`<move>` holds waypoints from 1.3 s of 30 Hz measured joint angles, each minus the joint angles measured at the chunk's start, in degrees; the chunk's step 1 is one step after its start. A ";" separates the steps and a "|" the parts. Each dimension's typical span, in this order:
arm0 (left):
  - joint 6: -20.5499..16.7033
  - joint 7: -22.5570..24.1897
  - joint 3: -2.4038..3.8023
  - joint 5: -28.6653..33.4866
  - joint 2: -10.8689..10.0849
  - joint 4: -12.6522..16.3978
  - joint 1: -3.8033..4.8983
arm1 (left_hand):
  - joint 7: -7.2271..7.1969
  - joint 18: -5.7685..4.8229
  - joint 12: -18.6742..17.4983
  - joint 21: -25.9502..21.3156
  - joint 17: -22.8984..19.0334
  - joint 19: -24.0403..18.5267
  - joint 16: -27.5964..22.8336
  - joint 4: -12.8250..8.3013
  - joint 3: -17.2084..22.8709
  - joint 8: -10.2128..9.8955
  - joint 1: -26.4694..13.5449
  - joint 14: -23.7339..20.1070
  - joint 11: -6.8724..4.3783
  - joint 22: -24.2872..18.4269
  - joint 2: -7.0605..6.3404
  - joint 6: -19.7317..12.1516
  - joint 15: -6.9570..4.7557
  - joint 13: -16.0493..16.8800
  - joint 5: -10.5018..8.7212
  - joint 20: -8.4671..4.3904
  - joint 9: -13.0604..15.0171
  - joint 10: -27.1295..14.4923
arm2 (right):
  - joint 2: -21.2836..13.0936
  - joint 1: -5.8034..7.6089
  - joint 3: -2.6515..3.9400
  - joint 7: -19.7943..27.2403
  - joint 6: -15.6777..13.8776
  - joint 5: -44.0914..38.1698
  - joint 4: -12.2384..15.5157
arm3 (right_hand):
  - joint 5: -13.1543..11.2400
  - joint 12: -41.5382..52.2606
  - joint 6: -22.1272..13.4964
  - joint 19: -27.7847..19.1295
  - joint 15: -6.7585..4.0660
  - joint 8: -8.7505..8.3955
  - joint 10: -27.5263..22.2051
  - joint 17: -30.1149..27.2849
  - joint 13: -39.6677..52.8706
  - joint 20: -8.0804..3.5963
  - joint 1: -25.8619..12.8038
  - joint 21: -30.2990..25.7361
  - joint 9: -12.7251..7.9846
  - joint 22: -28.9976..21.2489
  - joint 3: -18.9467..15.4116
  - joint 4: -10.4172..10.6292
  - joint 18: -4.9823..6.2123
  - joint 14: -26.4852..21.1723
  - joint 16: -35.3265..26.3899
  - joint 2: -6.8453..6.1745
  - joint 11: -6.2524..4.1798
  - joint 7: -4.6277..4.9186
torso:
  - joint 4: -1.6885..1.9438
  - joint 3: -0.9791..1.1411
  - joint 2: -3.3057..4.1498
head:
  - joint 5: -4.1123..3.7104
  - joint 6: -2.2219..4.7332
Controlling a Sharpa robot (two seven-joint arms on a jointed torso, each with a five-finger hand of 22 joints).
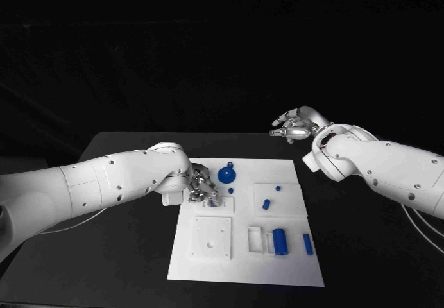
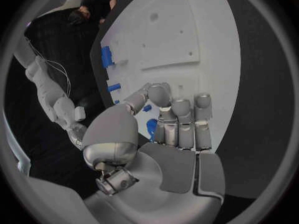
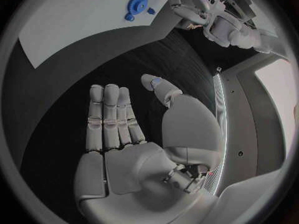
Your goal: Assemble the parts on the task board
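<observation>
The white task board (image 1: 246, 256) lies in the middle of the black worktop (image 1: 120, 269). The left robot hand (image 1: 201, 190) hangs over the board's far left part, fingers curled down beside a small blue part (image 1: 213, 203) at a square recess; whether it grips that part cannot be told, since the fingers hide the contact. Just right of it on the board lies a round blue disc part (image 1: 228, 174), with a small blue peg (image 1: 230, 190) near it. Further right lie two more blue pegs (image 1: 266, 204), and toward the near right a blue cylinder (image 1: 280, 240) and a slim blue pin (image 1: 308, 244) lie side by side. The right robot hand (image 1: 296, 127) is raised beyond the board's far right corner, well apart from it, fingers close together and half curled and holding nothing.
</observation>
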 measured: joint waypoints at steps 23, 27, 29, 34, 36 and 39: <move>-1.35 -0.09 0.02 0.79 -0.10 -0.28 -0.02 | -0.34 0.00 0.45 -0.43 -0.39 0.00 0.00 0.72 0.42 -1.79 0.08 -0.62 1.09 0.04 0.07 0.78 0.05 0.36 1.69 0.00 -0.84 -1.09 | 0.02 -0.04 0.00 0.00 0.27 0.01 -0.04 | 0.00 0.15 -0.17 0.00 0.00 0.00 0.00 -0.02 -0.11 0.00 -0.24 0.00 0.00 0.02 0.00 0.00 0.00 0.00 0.00 0.24 -0.01 0.17 | 0.04 -0.01 -0.01 | -0.01 -0.01; -1.94 -0.09 0.02 0.72 -0.10 -0.30 -0.02 | -0.34 0.00 0.44 -0.43 -0.39 0.00 0.00 0.73 0.42 -1.80 0.07 -0.73 1.17 0.04 0.06 0.78 0.11 0.42 1.79 0.00 -0.82 -1.17 | 0.02 -0.04 0.00 0.00 0.29 0.02 -0.04 | 0.00 0.15 -0.17 0.00 0.00 0.00 0.01 -0.03 -0.17 0.00 -0.24 -0.07 0.00 0.03 0.00 0.00 0.00 0.00 -0.01 0.24 -0.01 0.17 | 0.02 -0.01 -0.02 | 0.02 0.04; -2.14 -0.09 0.02 0.70 -0.10 -0.32 -0.02 | -0.34 0.00 0.67 -0.43 -0.39 0.00 0.00 0.73 0.42 -2.02 0.07 -0.74 1.17 0.04 0.06 0.78 0.11 0.43 1.80 0.00 -0.80 -1.17 | 0.02 -0.04 0.00 0.00 0.30 0.02 -0.04 | 0.00 0.15 -0.16 0.00 0.00 0.00 0.01 -0.04 -0.17 0.00 -0.24 -0.24 0.00 0.06 0.00 0.00 0.00 0.00 -0.12 0.24 -0.01 0.17 | 0.01 -0.01 -0.02 | 0.04 0.07; -2.77 -0.09 0.02 0.67 -0.09 -0.37 -0.02 | -0.34 0.00 0.67 -0.43 -0.45 0.00 0.00 0.73 0.41 -2.18 0.06 -0.84 1.17 0.03 0.05 0.78 0.17 0.49 1.80 0.00 -0.80 -1.17 | 0.00 -0.05 0.00 0.01 0.32 0.02 -0.04 | 0.00 0.15 -0.16 0.00 0.00 0.00 0.01 -0.04 -0.17 0.00 -0.24 -0.25 0.00 0.06 0.00 0.00 0.00 0.00 -0.12 0.24 -0.01 0.16 | 0.01 0.00 -0.02 | 0.04 0.09; -3.00 -0.09 0.03 0.65 -0.09 -0.41 -0.02 | -0.34 0.00 0.67 -0.43 -0.45 0.00 0.00 0.73 0.41 -2.23 0.06 -0.86 1.17 0.03 0.05 0.78 0.17 0.51 1.80 0.00 -0.81 -1.17 | -0.03 -0.05 0.00 0.01 0.33 0.03 -0.01 | 0.00 0.15 -0.16 0.00 0.00 0.00 0.01 -0.10 -0.23 0.00 -0.24 -0.25 0.00 0.06 0.00 0.00 0.00 0.00 -0.12 0.24 -0.01 0.16 | -0.01 0.01 -0.02 | 0.04 0.09; -3.36 -0.09 0.09 0.64 -0.12 -0.42 -0.02 | -0.34 0.00 0.68 -0.54 -0.52 0.00 0.00 0.89 0.43 -2.34 -0.13 -0.88 1.20 0.03 -0.14 0.78 0.17 0.74 1.79 0.00 -0.83 -1.20 | -0.05 -0.05 0.00 0.01 0.34 0.03 0.00 | 0.00 0.15 -0.16 0.00 0.00 0.00 0.01 -0.10 -0.23 0.00 -0.24 -0.25 0.00 0.07 0.00 0.00 0.00 0.00 -0.12 0.24 -0.01 0.16 | -0.02 0.01 -0.02 | 0.04 0.09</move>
